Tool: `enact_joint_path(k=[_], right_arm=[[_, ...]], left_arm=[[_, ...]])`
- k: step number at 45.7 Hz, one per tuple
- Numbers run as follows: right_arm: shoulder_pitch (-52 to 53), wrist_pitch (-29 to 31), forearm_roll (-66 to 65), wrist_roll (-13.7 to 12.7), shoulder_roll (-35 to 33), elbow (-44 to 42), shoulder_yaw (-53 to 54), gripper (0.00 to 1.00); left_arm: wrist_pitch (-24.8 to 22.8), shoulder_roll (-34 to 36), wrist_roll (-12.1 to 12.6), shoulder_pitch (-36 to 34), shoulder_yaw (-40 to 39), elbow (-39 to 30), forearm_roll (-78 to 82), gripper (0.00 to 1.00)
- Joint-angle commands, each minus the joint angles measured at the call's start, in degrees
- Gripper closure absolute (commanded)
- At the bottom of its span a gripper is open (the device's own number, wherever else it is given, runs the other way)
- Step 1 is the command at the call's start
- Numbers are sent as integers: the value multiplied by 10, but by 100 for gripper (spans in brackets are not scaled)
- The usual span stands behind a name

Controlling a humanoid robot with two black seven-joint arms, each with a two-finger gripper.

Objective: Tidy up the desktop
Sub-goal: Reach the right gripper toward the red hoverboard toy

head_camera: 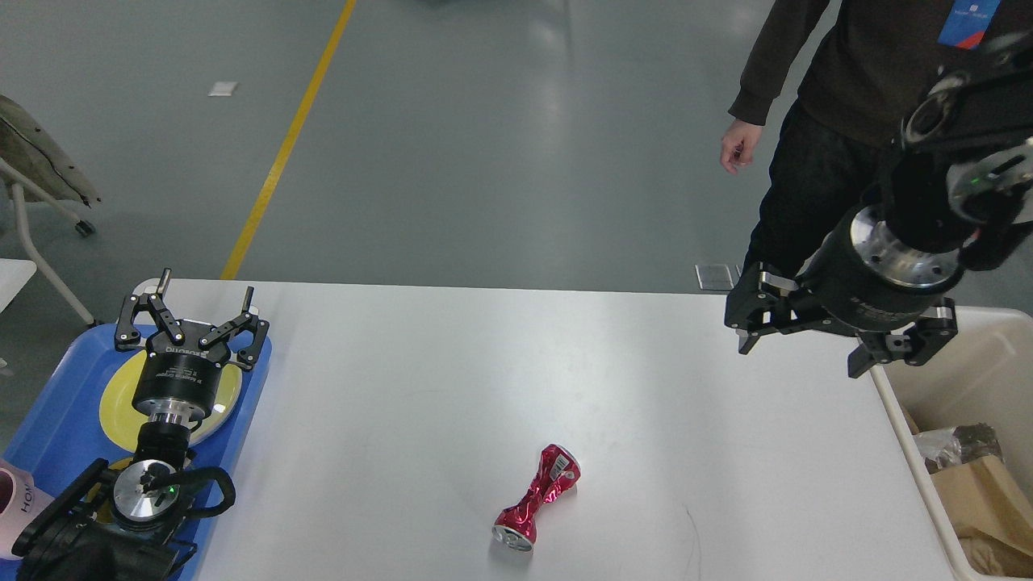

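The white desktop (452,379) fills the middle of the head view. A crushed red can (537,498) lies on it near the front centre. My left gripper (206,289) is open and empty, held over a yellow plate (121,399) on the blue tray (56,420) at the left edge. My right gripper (799,360) is open and empty, hovering over the desktop's back right corner, beside the cream bin (980,371) and far from the can.
The cream bin holds a brown paper bag (980,492) and crumpled waste. A person in dark clothes (831,105) stands close behind the right corner. A pink cup (18,494) sits at the tray's near end. A chair (40,177) stands at far left.
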Motion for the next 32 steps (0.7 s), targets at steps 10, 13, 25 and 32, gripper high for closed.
enact_joint_path(k=[10,13,25,32], right_arm=[[-290,-157,23,-4,33,-75,233,2],[-342,-181,21,-4,45,-109,256,2],[-485,-202,18,-10,171,-276,283,2],[-559,-202,18,-11,217,-375,300,1]], left_arm=[[0,0,0,-1,0,1,0,4],[0,0,0,0,0,1,0,4],[0,0,0,0,0,1,0,4],[0,1,0,0,0,1,0,4]])
